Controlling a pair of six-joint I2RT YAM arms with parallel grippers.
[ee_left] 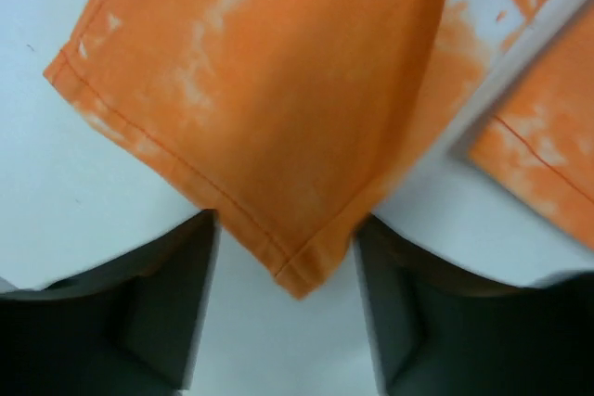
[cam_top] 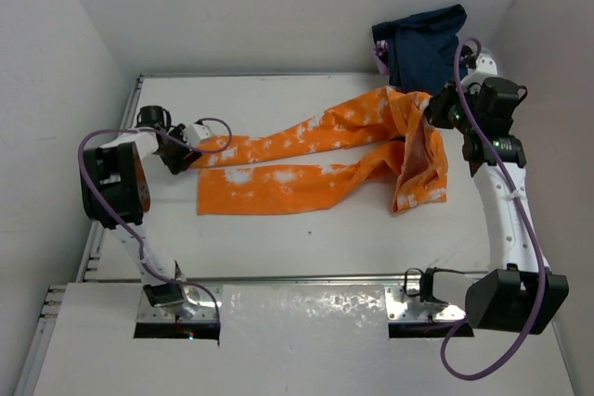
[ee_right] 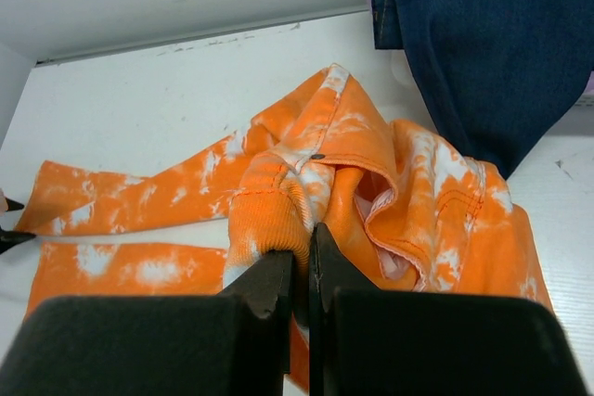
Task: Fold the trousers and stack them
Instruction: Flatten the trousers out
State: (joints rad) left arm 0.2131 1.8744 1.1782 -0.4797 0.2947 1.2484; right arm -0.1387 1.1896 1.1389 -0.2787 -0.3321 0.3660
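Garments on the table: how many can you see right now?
2. The orange trousers lie spread across the table's middle, waist end pinched by the right gripper. A dark navy garment sits bunched at the far right corner. Others could be hidden under it.

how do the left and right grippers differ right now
The left gripper is open, its fingers either side of a leg hem corner of the trousers; the right gripper is shut, pinching bunched cloth. The left is at the leg end, the right at the waist end. Both are at the same trousers.
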